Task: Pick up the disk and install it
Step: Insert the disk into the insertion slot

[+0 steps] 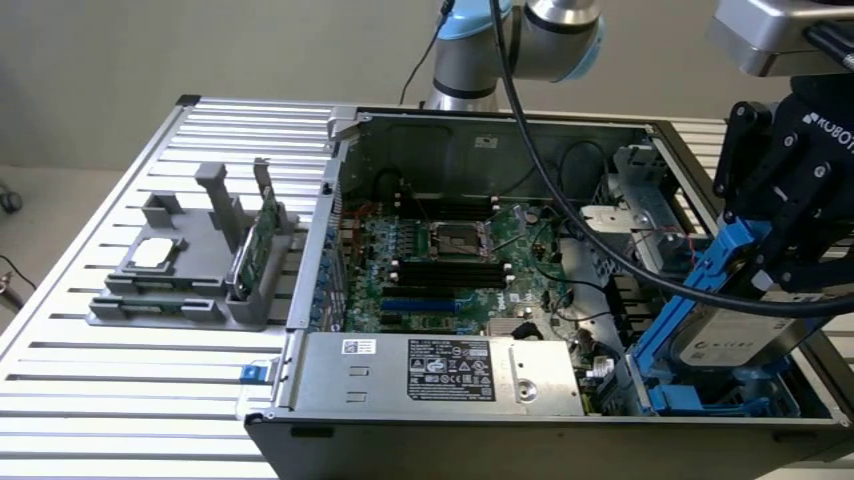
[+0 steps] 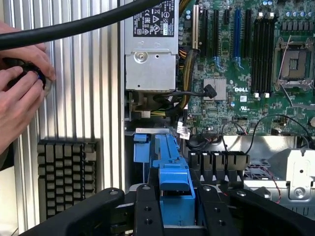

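Exterior view, from its left: a grey parts stand [image 1: 200,270] sat on the slatted table [image 1: 80,400], then the open computer case [image 1: 334,200] with its motherboard [image 1: 447,255]. At its right, the gripper [image 1: 787,270] clasped the disk [image 1: 727,335] by its blue frame, tilted over the case's drive bay [image 1: 681,395].

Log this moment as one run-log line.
phase: install | gripper: shut on the disk | disk: tilted, above the drive bay in the computer case | seated: not yet
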`<state>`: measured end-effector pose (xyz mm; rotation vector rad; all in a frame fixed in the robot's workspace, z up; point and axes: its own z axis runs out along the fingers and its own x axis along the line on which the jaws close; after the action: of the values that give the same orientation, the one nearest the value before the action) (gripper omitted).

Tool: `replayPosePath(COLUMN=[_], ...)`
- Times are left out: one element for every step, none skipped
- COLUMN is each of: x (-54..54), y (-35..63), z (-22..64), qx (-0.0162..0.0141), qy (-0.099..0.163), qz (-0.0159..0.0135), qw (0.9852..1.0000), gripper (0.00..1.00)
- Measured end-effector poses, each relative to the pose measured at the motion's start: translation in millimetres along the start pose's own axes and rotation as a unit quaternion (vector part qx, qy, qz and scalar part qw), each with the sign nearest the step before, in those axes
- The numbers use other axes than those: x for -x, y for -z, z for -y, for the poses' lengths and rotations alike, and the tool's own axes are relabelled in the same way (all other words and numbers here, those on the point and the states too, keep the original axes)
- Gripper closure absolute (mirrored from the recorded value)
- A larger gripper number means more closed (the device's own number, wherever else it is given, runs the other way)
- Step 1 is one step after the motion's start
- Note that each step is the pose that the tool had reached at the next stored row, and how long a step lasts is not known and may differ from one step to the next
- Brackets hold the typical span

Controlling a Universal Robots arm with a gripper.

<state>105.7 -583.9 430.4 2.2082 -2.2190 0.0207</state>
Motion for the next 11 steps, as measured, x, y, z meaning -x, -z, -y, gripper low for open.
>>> replayPosePath(x=[0.0,0.1,0.1,0.1,0.1,0.1,0.1,0.1,0.2,0.2,0.2], y=[0.0,-0.1,-0.3,-0.7,-1.4,-2.0,-2.8,-3.6,-4.3,-5.1,-5.9], z=[0.3,0.6,0.7,0.7,0.7,0.7,0.7,0.7,0.7,0.7,0.7], qx=[0.0,0.0,0.0,0.0,0.0,0.0,0.0,0.0,0.0,0.0,0.0], qy=[0.0,0.0,0.0,0.0,0.0,0.0,0.0,0.0,0.0,0.0,0.0], qz=[-0.0001,-0.0002,-0.0001,-0.0001,0.0,-0.0001,-0.0001,-0.0001,-0.0001,-0.0002,-0.0001], qw=[1.0,1.0,1.0,1.0,1.0,1.0,1.0,1.0,1.0,1.0,1.0], gripper=[0.67,0.67,0.67,0.67,0.67,0.67,0.67,0.67,0.67,0.67,0.67])
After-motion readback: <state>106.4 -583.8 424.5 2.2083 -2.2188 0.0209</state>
